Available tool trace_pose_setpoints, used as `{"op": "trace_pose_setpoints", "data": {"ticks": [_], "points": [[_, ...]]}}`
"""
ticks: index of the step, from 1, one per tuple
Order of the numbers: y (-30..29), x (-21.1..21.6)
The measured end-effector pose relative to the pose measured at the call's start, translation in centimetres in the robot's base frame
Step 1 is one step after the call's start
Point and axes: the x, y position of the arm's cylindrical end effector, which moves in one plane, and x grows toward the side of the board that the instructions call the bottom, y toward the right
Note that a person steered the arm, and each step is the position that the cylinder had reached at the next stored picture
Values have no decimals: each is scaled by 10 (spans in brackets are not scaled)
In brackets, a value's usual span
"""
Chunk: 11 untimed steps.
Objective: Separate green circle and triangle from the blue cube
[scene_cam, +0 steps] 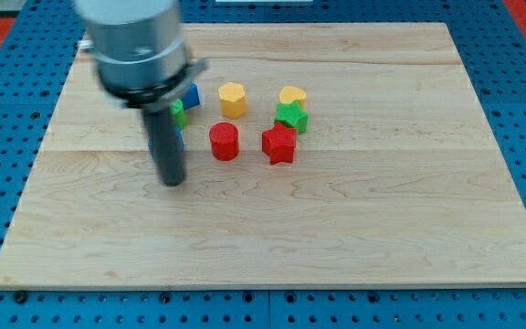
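Note:
My tip (pixel 172 182) rests on the wooden board (pixel 336 228), left of centre. Just above it, the rod and the arm's grey body hide most of a cluster of blocks. A blue block (pixel 191 94), likely the cube, peeks out at the rod's right. A green block (pixel 179 112) sits right below it, mostly hidden, so its shape is unclear. A sliver of another blue block (pixel 181 139) shows against the rod's right side, shape unclear. My tip is below this cluster, at the view's bottom side of it.
A red cylinder (pixel 224 142) and a red star (pixel 279 144) lie right of my tip. Above them are a yellow hexagon (pixel 233 99), a yellow heart (pixel 292 95) and a green star (pixel 291 117). Blue pegboard surrounds the board.

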Motion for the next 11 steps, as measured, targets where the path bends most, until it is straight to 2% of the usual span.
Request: {"op": "trace_pose_setpoints", "data": {"ticks": [1,2,4,6,7,11], "points": [[-39,-20],[-36,-77],[-16,-89],[30,-89],[25,-98],[14,-209]]}}
